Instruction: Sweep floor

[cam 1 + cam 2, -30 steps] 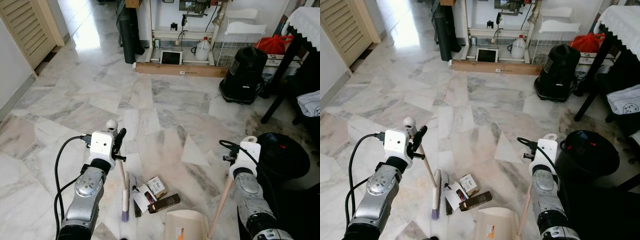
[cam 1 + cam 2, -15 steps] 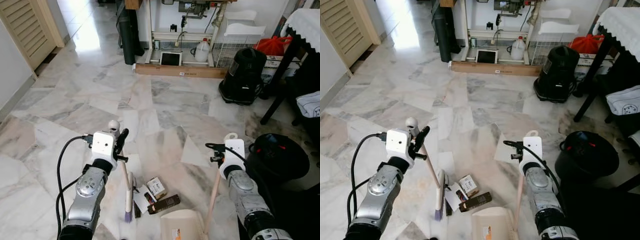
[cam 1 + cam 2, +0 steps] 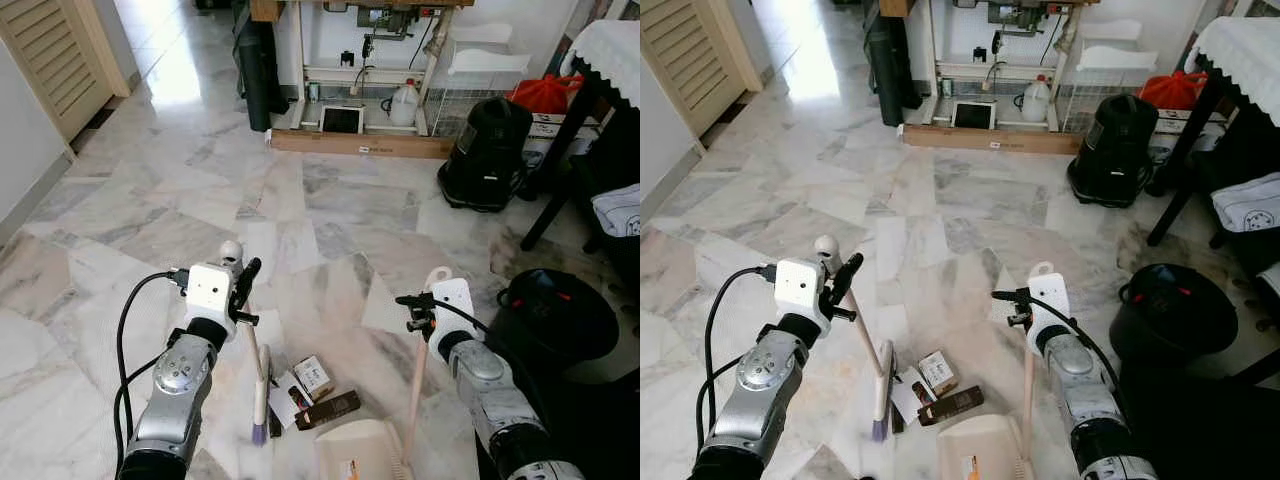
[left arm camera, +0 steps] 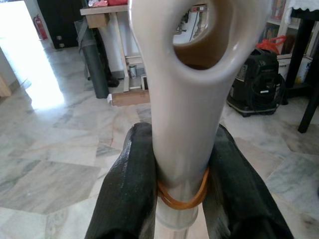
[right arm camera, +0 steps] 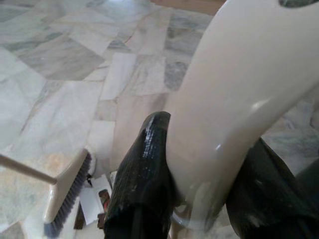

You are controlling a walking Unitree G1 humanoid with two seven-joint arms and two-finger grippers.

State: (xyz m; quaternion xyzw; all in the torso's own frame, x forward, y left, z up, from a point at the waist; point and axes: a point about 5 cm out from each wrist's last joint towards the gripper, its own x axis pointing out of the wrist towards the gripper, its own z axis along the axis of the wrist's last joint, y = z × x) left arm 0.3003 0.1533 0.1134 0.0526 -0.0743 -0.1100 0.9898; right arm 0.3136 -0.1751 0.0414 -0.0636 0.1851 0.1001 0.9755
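Left wrist view puts you right behind the left gripper (image 4: 182,191), its two black fingers (image 4: 130,189) clamped tight on the cream broom handle (image 4: 182,99) (an orange rubber band rings the handle between them). From the head cameras, that handle slants down to the broom head (image 3: 260,395), whose purple bristles rest on the marble floor (image 3: 330,210) just beside a small heap of litter (image 3: 310,390): flat cartons and a dark brown wrapper. The right gripper (image 5: 199,199) grips the pale handle of the dustpan (image 3: 417,385), which stands nearly upright; the beige pan (image 3: 980,448) sits on the floor just in front of the litter. A black vacuum cleaner (image 3: 490,150) stands well apart near a wire rack.
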